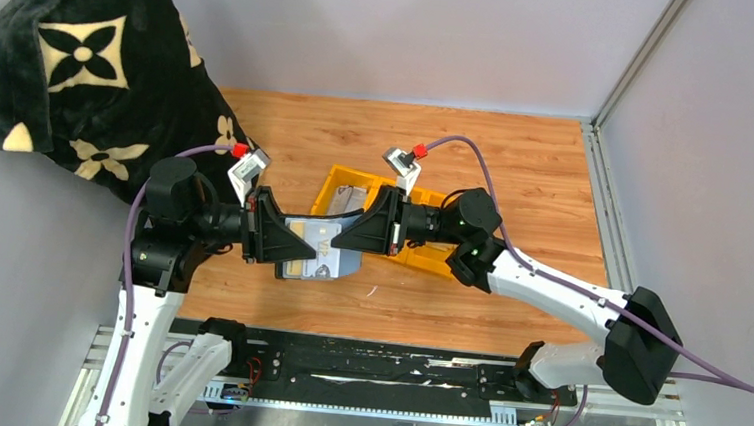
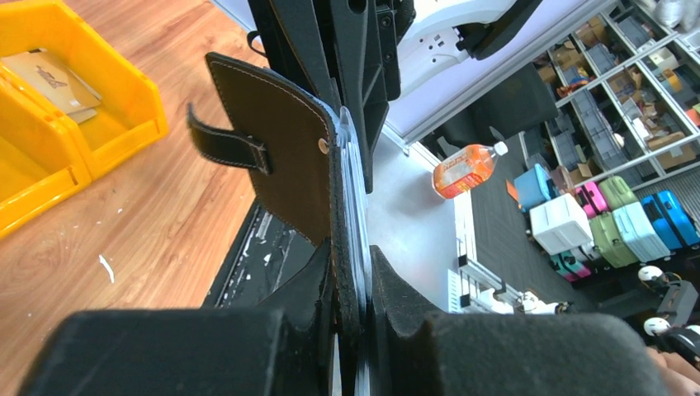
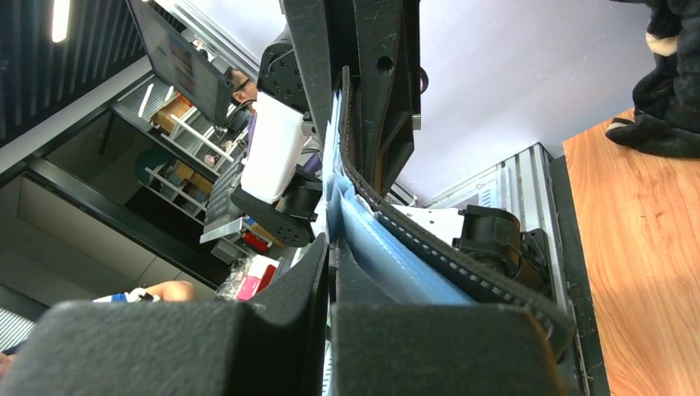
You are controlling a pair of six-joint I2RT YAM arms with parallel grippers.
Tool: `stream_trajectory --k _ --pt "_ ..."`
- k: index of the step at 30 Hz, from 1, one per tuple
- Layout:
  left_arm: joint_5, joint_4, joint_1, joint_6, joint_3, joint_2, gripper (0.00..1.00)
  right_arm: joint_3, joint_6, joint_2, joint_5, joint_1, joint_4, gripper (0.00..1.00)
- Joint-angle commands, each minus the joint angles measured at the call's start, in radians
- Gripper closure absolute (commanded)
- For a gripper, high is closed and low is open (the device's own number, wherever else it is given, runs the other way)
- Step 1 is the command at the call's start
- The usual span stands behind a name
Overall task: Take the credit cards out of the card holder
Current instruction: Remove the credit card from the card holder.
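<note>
The black card holder (image 1: 334, 266) hangs above the table between my two grippers, open, with a tan credit card (image 1: 313, 239) showing in it. My left gripper (image 1: 289, 239) is shut on the holder's left end. In the left wrist view the fingers (image 2: 351, 268) clamp its black leather wall (image 2: 285, 157) together with the thin card edges (image 2: 357, 190), and the strap tab (image 2: 224, 146) sticks out left. My right gripper (image 1: 356, 238) is shut on a thin card edge (image 3: 332, 157). The holder's blue lining (image 3: 396, 256) and stitched black cover (image 3: 462, 264) pass beside the right finger.
A yellow three-compartment bin (image 1: 428, 259) stands on the wooden table behind the grippers, with flat tan pieces in one compartment (image 1: 349, 199); it also shows in the left wrist view (image 2: 124, 99). A black plush cloth with beige flowers (image 1: 92, 73) is heaped at the back left.
</note>
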Motion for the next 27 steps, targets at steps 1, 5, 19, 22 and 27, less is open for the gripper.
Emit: stream_trajectory --k 1,5,19,22,27 --pt "0.001 0.008 -0.002 -0.015 0.025 -0.01 0.9 -0.027 0.06 -0.015 0.011 -0.018 0.145 1.0" --pt "-0.005 0.008 -0.002 -0.016 0.028 -0.005 0.9 -0.069 0.047 -0.06 0.027 -0.027 0.134 1.0" --pt "-0.027 0.009 -0.002 -0.025 0.032 -0.004 0.91 -0.07 0.08 -0.038 0.018 -0.021 0.196 0.83" --pt "-0.027 0.009 -0.002 -0.028 0.033 -0.004 0.92 -0.079 0.088 -0.036 0.013 -0.021 0.213 0.93" --pt "-0.031 0.14 -0.002 -0.144 -0.005 -0.02 0.93 -0.118 0.056 -0.077 0.026 -0.024 0.172 1.0"
